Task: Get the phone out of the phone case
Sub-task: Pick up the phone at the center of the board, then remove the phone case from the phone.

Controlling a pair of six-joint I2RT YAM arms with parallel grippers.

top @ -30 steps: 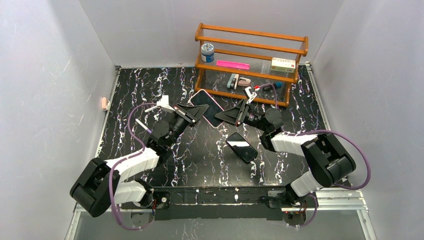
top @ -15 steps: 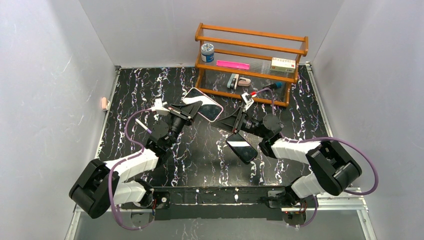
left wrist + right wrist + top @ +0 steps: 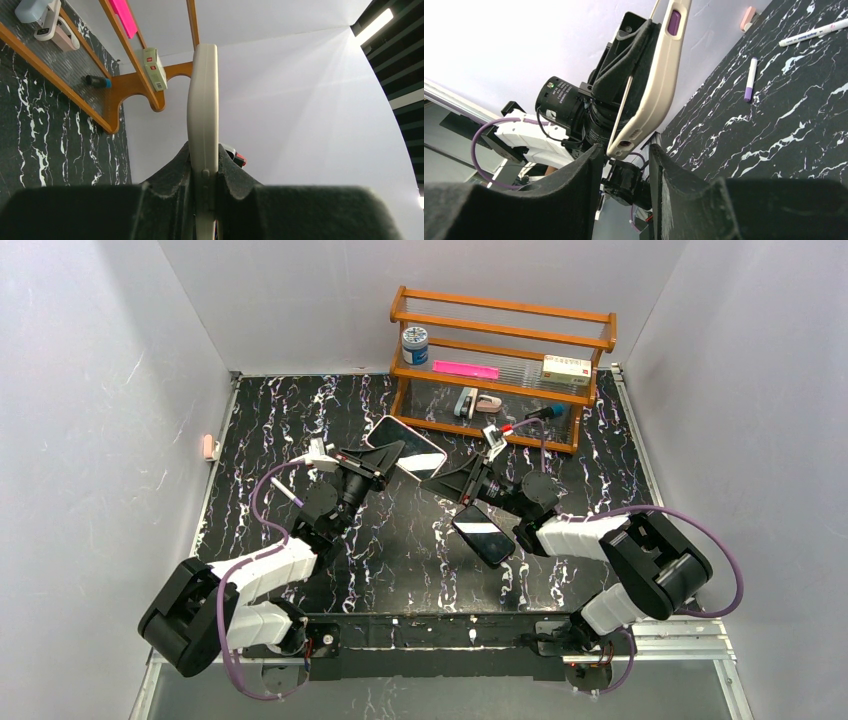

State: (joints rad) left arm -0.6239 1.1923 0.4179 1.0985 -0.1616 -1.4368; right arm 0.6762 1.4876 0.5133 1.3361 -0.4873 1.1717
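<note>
My left gripper [image 3: 385, 462] is shut on a beige-pink phone case [image 3: 405, 447] with a dark screen face, and holds it tilted above the table in front of the rack. In the left wrist view the case [image 3: 202, 95] stands edge-on between my fingers [image 3: 202, 150]. My right gripper [image 3: 447, 480] is open just right of the case. In the right wrist view the case's lower end [image 3: 659, 85] hangs just above the gap between the fingertips [image 3: 624, 150], not touching them. A bare black phone [image 3: 483, 535] lies flat on the table below the right gripper.
A wooden rack [image 3: 500, 370] at the back holds a jar [image 3: 414, 344], a pink strip [image 3: 465, 369], a small box [image 3: 566, 367] and a stapler [image 3: 478, 400]. A purple marker [image 3: 751, 72] and a white pen [image 3: 811, 32] lie on the table at the left.
The case was already up between my grippers a second ago; my left gripper has tilted it. My right gripper has moved left and down toward its end.
</note>
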